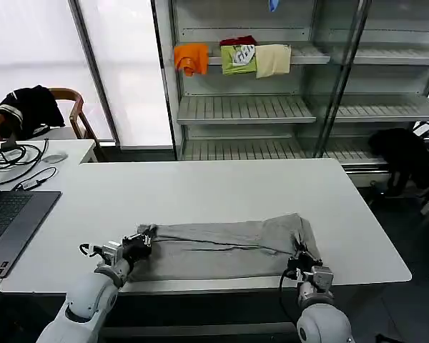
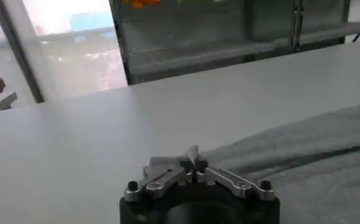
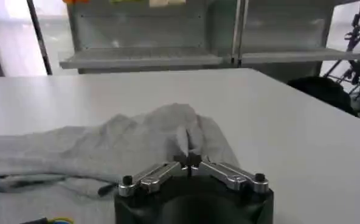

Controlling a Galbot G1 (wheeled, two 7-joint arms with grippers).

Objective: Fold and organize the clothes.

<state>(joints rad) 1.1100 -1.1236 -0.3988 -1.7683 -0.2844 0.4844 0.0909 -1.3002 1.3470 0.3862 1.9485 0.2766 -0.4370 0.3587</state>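
- Head view: we see a grey shirt (image 1: 225,250) lying flat and long along the near edge of a white table (image 1: 200,189), folded into a band that runs from our left gripper to our right one.
- Our left gripper (image 1: 144,236) sits at the shirt's left end — its fingers are clenched on a corner of the cloth, which the left wrist view shows pinched between the closed fingertips (image 2: 193,159).
- Our right gripper (image 1: 300,259) is at the shirt's right end, near the table's front edge; in the right wrist view its fingers (image 3: 186,159) are drawn together on a raised fold of the shirt (image 3: 107,149).
- A laptop (image 1: 7,221) lies on the table's left side, well apart from the shirt.
- Behind the table stands a metal rack (image 1: 272,78) — orange, green and cream garments (image 1: 236,57) sit on an upper shelf.
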